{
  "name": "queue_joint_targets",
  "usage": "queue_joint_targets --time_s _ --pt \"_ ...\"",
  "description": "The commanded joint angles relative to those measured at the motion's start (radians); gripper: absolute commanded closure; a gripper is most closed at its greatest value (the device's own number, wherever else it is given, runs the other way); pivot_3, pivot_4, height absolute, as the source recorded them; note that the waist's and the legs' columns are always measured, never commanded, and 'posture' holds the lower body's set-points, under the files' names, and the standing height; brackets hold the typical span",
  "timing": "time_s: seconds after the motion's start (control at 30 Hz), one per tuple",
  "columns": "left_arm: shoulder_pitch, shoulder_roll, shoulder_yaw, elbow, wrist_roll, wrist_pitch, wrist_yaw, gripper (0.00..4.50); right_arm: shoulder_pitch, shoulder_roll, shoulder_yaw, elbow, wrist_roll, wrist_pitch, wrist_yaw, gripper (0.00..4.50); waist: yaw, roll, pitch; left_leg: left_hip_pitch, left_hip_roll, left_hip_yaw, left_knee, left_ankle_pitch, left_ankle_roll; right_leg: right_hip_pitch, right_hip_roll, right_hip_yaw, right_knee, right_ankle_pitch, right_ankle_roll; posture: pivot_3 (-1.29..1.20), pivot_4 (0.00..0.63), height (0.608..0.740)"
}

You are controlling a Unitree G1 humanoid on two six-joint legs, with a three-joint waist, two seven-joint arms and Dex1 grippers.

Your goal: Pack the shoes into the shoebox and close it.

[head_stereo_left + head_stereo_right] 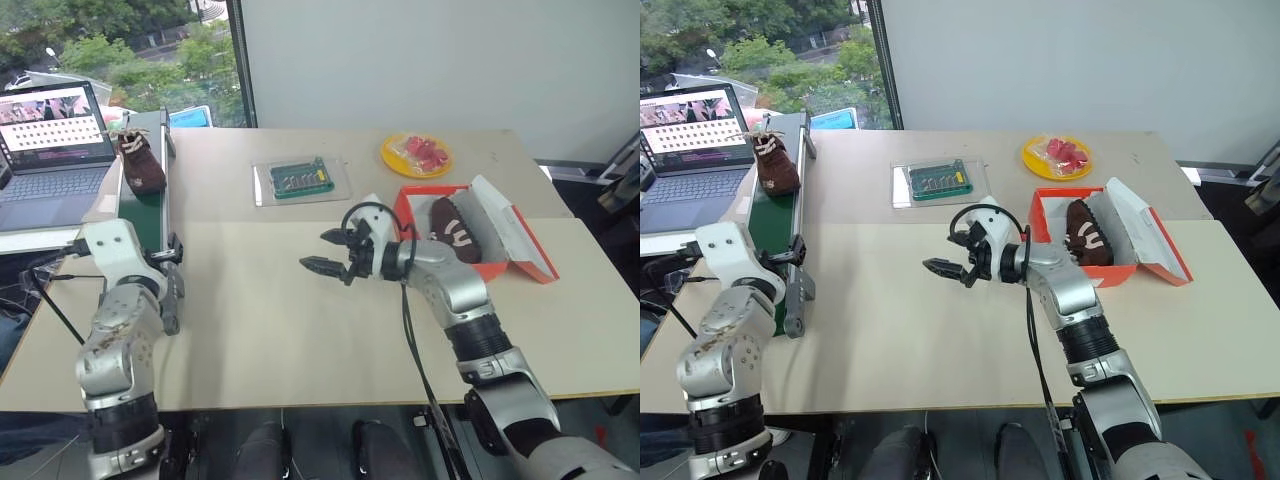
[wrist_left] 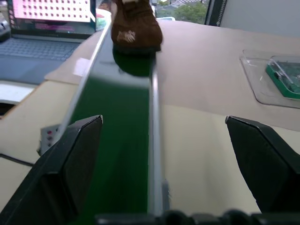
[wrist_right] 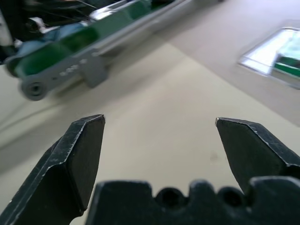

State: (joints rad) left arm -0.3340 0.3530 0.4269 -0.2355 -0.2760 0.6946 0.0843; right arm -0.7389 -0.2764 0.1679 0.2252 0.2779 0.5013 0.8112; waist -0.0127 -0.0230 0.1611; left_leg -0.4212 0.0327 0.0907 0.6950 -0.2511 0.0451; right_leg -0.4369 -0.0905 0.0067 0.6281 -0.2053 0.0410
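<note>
One dark brown shoe (image 1: 141, 164) with cream laces lies at the far end of a green conveyor belt (image 2: 117, 136), straight ahead of my left gripper (image 2: 164, 121). That gripper is open at the belt's near end, with nothing between its fingers. The second shoe (image 1: 452, 227) lies inside the orange-red shoebox (image 1: 410, 205) on the right of the table, whose white-lined lid (image 1: 508, 232) is folded back to the right. My right gripper (image 1: 315, 250) hovers open and empty over the middle of the table, left of the box, pointing toward the conveyor.
A clear tray with a green board (image 1: 300, 181) lies at the table's centre back. A yellow plate (image 1: 416, 155) of red pieces sits behind the box. An open laptop (image 1: 55, 150) stands left of the conveyor. The conveyor's grey end (image 3: 70, 70) faces my right gripper.
</note>
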Motion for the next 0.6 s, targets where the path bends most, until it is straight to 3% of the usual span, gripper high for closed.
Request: queue_joint_targets --time_s 0.03,0.23,0.6 --pt "-0.066 0.066 0.021 0.083 0.010 -0.033 -0.037 0.00 -0.030 0.011 -0.028 -0.004 -0.002 -0.037 -0.016 0.03 0.000 0.000 0.000 0.000 0.000 0.000 0.000 0.000 0.000 0.000 0.000 0.000 0.000 0.000 0.000 0.00 0.150 0.740" --pt "-0.192 0.147 0.006 0.256 0.020 -0.037 -0.075 0.00 -0.019 0.019 -0.030 -0.032 0.001 -0.025 -0.030 0.03 0.000 0.000 0.000 -0.001 0.000 0.000 0.000 0.000 -0.001 0.000 0.000 -0.001 0.001 0.000 0.000 0.00 0.150 0.740" --pt "-0.332 0.126 -0.005 0.584 0.051 -0.159 -0.047 0.00 0.005 0.007 -0.038 -0.085 0.006 0.005 -0.053 0.03 0.000 0.000 0.000 -0.001 0.000 0.001 0.000 0.001 -0.002 0.000 -0.001 -0.001 0.000 0.000 0.000 0.00 0.150 0.740"
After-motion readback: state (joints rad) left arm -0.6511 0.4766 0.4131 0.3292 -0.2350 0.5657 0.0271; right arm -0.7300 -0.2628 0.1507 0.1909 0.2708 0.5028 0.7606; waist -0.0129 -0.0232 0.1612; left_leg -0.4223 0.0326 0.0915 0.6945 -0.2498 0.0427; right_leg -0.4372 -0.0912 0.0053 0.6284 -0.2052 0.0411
